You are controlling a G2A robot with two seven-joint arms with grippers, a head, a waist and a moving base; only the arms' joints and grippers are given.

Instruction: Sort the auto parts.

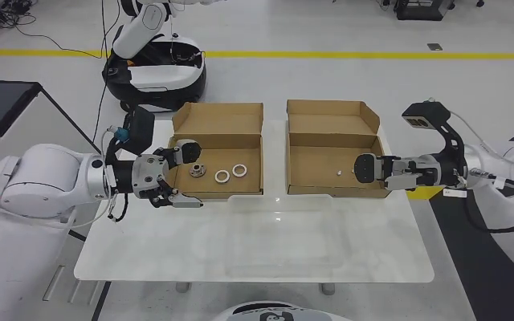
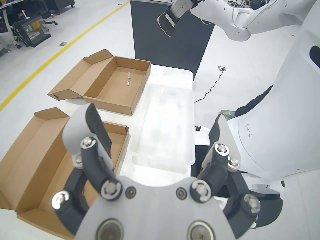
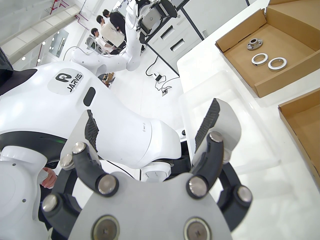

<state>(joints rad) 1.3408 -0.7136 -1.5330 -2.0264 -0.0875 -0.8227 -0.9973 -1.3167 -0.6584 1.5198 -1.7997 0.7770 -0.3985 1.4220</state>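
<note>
The left cardboard box (image 1: 241, 148) holds a metal flanged hub (image 1: 195, 170) and two metal rings (image 1: 221, 176) (image 1: 239, 170); the right wrist view shows the hub (image 3: 254, 44) and rings (image 3: 259, 59) (image 3: 277, 64) too. The right cardboard box (image 1: 321, 156) holds two small pale parts (image 1: 340, 171); in the left wrist view two small parts (image 2: 129, 74) (image 2: 128, 83) lie in it. My left gripper (image 1: 189, 175) is open at the left box's outer side, with nothing between its fingers (image 2: 97, 126). My right gripper (image 1: 365, 172) is open and empty over the right box's outer end.
A clear plastic tray (image 1: 281, 237) lies on the white table (image 1: 161, 257) in front of both boxes, with no parts visible in it. Both box lids stand open at the back. A black cabinet (image 2: 170, 51) stands beyond the table's end.
</note>
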